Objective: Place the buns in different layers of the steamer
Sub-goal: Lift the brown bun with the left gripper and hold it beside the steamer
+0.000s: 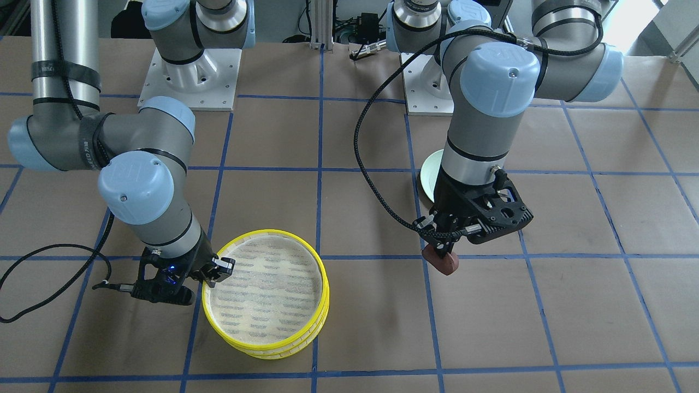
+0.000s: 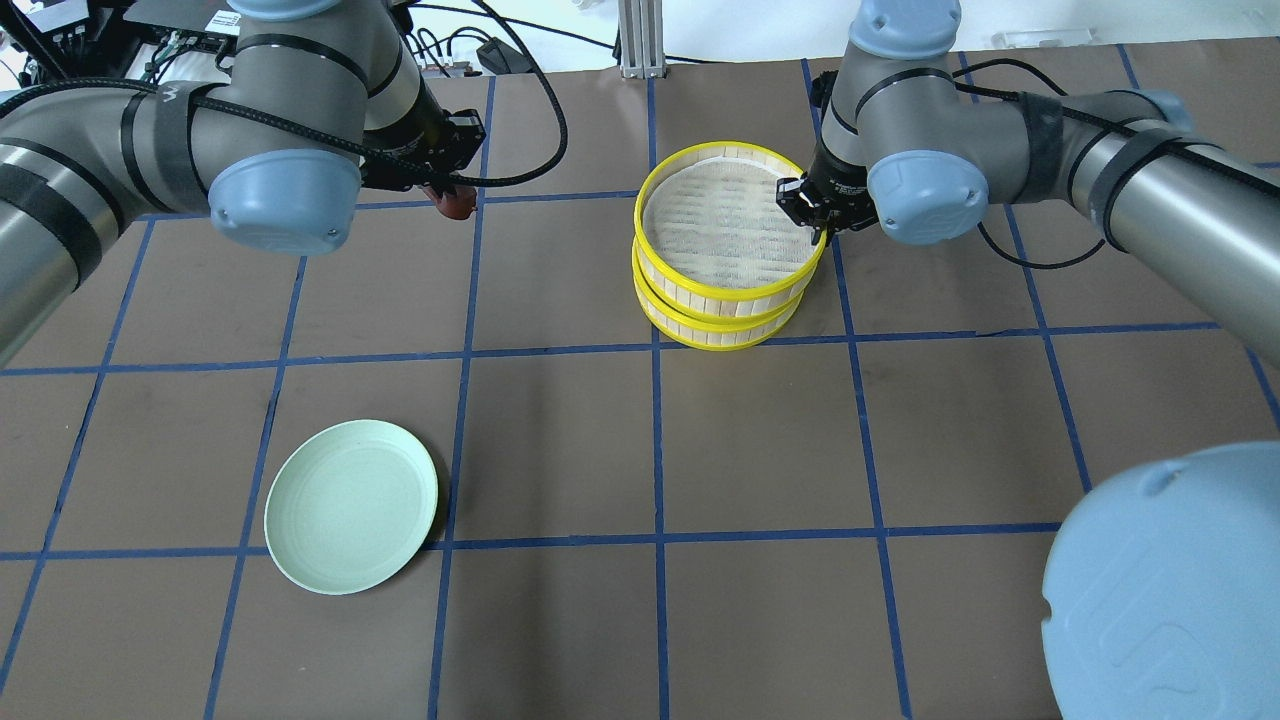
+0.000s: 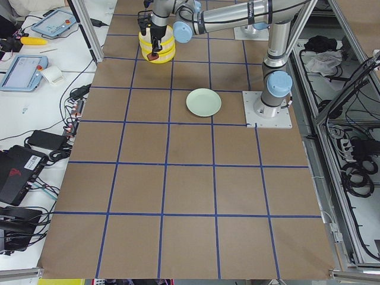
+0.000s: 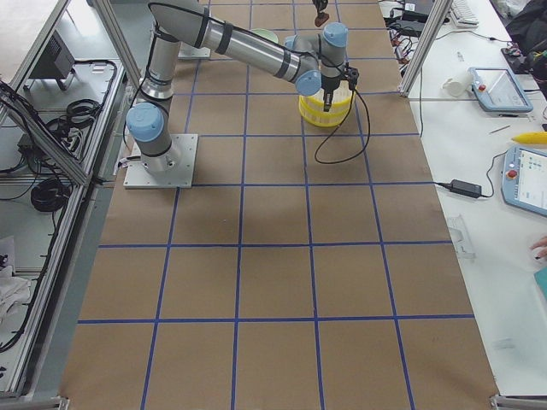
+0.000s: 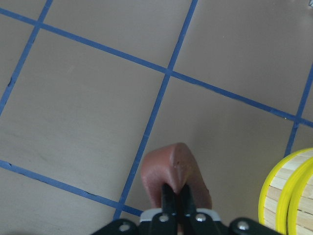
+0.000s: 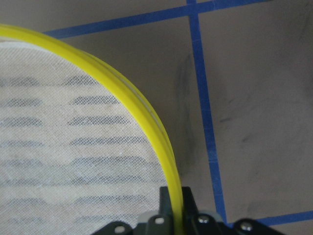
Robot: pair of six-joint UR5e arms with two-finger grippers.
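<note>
The steamer is two yellow-rimmed trays stacked a little askew (image 1: 323, 278) (image 2: 722, 293); the top tray's mesh floor is bare. My right gripper (image 1: 221, 269) (image 2: 812, 212) is shut on the top tray's yellow rim (image 6: 146, 125), which runs between its fingers. My left gripper (image 1: 443, 252) (image 2: 447, 190) is shut on the dark reddish-brown bun (image 1: 445, 263) (image 5: 173, 166) and holds it above the table, well to the side of the steamer. The cream-white bun shows in no view.
An empty pale green plate (image 2: 350, 505) lies on the brown paper near the left arm's base, partly hidden behind that arm in the front view (image 1: 428, 173). Blue tape lines grid the table. A black cable hangs from each wrist.
</note>
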